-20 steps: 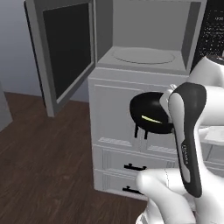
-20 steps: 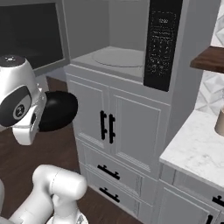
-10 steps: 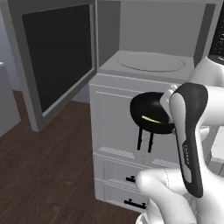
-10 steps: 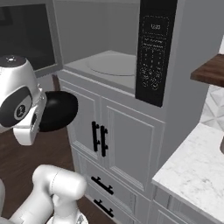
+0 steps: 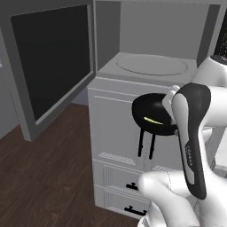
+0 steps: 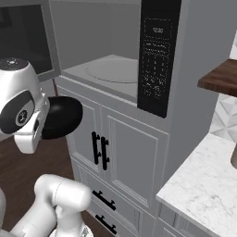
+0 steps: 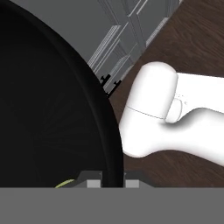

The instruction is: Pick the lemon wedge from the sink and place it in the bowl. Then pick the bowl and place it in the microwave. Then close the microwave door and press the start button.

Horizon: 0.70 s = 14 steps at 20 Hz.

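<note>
My gripper (image 7: 111, 182) is shut on the rim of the glossy black bowl (image 5: 153, 114), one fingertip inside and one outside. The bowl (image 6: 60, 118) hangs in the air in front of the grey cabinet, below the microwave's opening. The pale lemon wedge (image 5: 153, 120) lies inside the bowl, and its edge (image 7: 65, 183) peeks out by my fingers. The microwave (image 5: 150, 44) stands open with its pale turntable (image 6: 113, 69) bare. Its door (image 5: 48, 66) is swung out to the left. The black control panel (image 6: 155, 55) is on the right. The sink is out of view.
Grey cabinet doors with black handles (image 6: 99, 150) and drawers sit under the microwave. A white marble counter (image 6: 203, 185) and a wooden shelf (image 6: 220, 78) are to the right. Dark wood floor (image 5: 40, 177) lies at the left.
The whole scene has shifted and grown larger in both base views, so the base has driven closer to the microwave. The bowl stays gripped at the same place before the arm.
</note>
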Tool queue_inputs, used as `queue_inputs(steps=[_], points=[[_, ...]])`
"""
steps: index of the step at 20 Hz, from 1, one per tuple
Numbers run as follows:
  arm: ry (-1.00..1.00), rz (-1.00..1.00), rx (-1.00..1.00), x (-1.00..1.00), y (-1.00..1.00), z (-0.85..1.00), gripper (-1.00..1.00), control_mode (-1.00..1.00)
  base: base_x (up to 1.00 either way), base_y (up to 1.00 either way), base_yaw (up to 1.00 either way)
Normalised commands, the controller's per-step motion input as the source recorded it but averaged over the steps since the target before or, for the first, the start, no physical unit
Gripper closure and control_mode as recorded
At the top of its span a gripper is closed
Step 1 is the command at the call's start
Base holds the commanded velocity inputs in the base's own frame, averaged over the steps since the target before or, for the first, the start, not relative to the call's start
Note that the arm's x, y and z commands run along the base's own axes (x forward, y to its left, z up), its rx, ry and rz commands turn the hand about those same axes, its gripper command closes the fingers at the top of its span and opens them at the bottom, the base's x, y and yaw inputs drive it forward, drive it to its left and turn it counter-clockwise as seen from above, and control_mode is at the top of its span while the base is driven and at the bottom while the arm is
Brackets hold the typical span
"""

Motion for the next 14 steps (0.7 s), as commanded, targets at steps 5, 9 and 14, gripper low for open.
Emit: queue_inputs(steps=[5, 9, 14], points=[[-0.15, 0.00, 0.02, -0.06, -0.10, 0.16, 1.00, -1.00, 0.00, 0.00, 0.00], [-0.38, 0.00, 0.00, -0.36, -0.01, 0.75, 1.00, -1.00, 0.00, 0.00, 0.00], [-0.19, -0.03, 0.02, -0.01, -0.14, 0.64, 1.00, -1.00, 0.00, 0.00, 0.00]])
